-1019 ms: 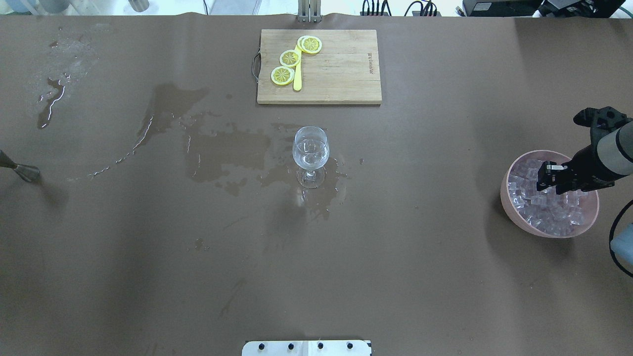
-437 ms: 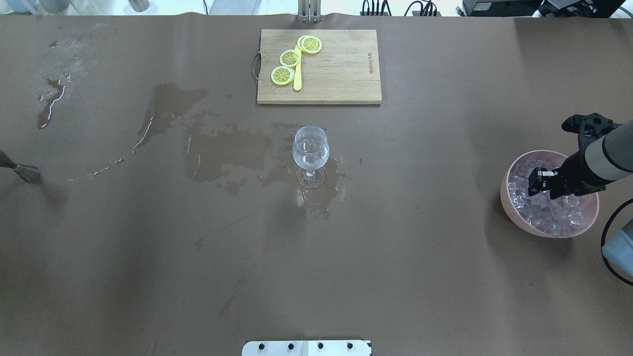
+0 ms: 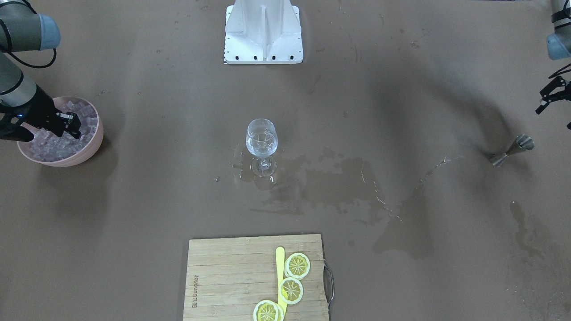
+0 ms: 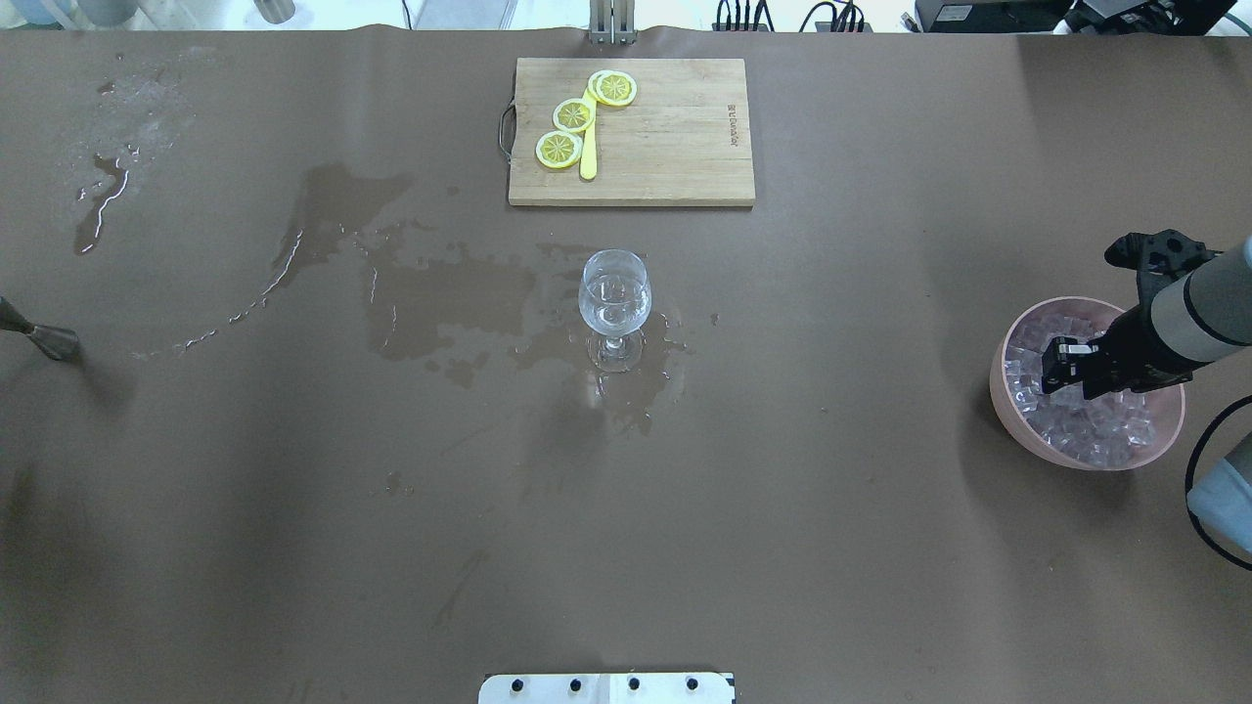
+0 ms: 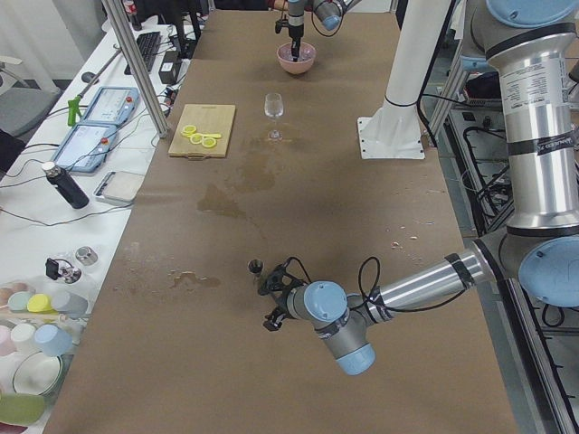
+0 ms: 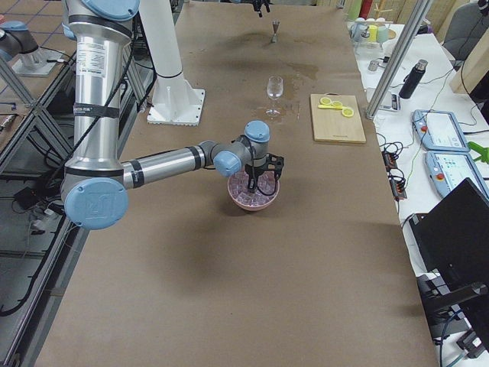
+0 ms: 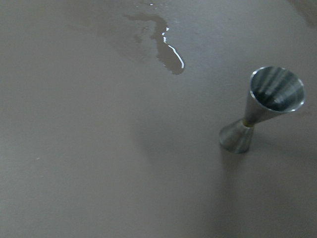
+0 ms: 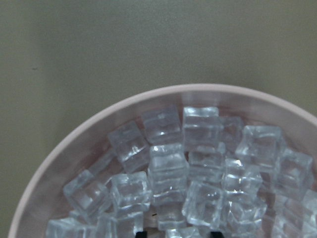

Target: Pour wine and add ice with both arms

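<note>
Noting hazards first. Front-facing view: right arm (image 3: 13,84) with its jaws low over the ice (image 3: 87,120) in the pink bowl (image 3: 71,159); we judged that a wet cube could slip free on the way to the wine glass (image 3: 261,139), or land hard and topple that narrow-footed glass on the puddled tabletop (image 3: 401,111). The glass held the wine (image 3: 261,147), a small clear measure, plus what looked like a cube. Left arm (image 3: 560,44): jaws too small at the edge for us to tell. Overhead view: bowl heaped with cubes at the robot's right, glass upright at centre, well apart. Left wrist view: steel jigger (image 7: 260,111), upright, apparently empty. Right wrist view: fingertips (image 8: 141,233) parted, a cube between them, seemingly unclamped.
</note>
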### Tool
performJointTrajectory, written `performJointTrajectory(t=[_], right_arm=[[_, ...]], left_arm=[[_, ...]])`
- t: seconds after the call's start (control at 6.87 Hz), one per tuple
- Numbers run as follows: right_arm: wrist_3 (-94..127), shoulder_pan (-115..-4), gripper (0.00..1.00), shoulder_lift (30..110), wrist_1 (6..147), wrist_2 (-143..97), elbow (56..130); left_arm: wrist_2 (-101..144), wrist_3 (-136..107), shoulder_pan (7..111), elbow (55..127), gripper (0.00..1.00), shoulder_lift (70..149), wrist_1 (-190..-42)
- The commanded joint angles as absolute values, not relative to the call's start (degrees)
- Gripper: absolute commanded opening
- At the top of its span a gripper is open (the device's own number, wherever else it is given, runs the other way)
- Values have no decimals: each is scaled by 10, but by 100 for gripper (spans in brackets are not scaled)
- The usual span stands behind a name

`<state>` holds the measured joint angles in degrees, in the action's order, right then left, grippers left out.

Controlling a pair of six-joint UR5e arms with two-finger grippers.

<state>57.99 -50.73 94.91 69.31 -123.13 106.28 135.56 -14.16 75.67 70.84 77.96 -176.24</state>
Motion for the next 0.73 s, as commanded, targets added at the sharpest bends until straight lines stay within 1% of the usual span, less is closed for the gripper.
performJointTrajectory(t=[0.0,0.15,0.29,0.44,0.58], right_arm=[[580,-506,45,950,693,-1231,1063],[581,-505,42,952,693,-1231,1063],[581,-506,33,951,693,-1231,1064],[581,-507,29,952,693,-1231,1065],[581,-506,29,953,693,-1231,1064]], left_arm=[[1356,-146,724,708,97,775,-1800],[1355,-145,721,707,97,775,-1817],[1354,-148,721,703,97,777,-1834],[1344,-148,721,702,97,782,-1835],[1319,-148,716,702,97,792,-1835]])
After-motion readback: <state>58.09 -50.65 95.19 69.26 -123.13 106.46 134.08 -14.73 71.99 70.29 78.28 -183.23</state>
